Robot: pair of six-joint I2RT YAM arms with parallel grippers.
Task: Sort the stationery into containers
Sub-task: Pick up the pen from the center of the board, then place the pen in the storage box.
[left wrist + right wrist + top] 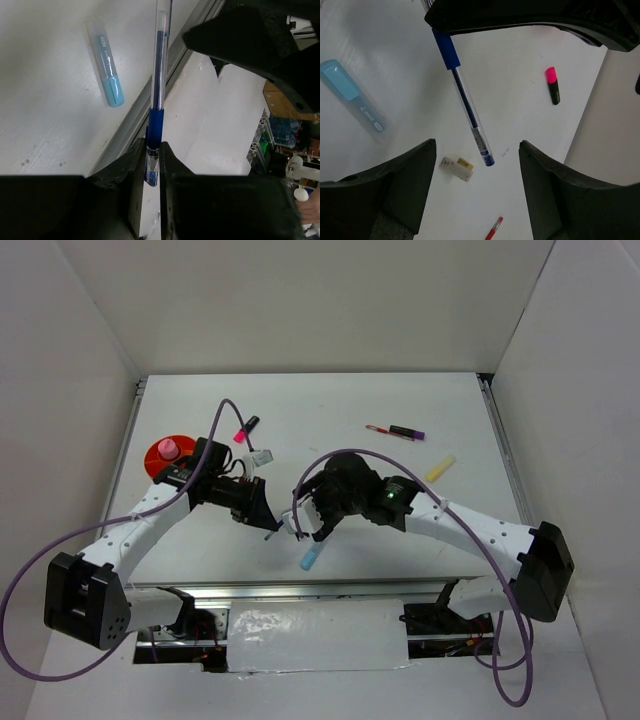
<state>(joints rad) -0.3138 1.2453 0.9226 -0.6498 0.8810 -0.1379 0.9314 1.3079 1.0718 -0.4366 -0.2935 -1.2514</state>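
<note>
left pincer [153,161] grips blue pen [157,100]; orange cup [153,458] stands near pink highlighter [169,448].

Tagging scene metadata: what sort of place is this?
Probably a robotics lab test cell: a white table boxed in by plain white walls, a left arm and right arm at an aluminium rail, and stationery as props, one pen in the left gripper.

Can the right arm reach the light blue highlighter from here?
Probably yes: the right gripper is open and empty, and the light blue highlighter lies bare beside it. Only the blue pen in the left gripper hangs close.
</note>
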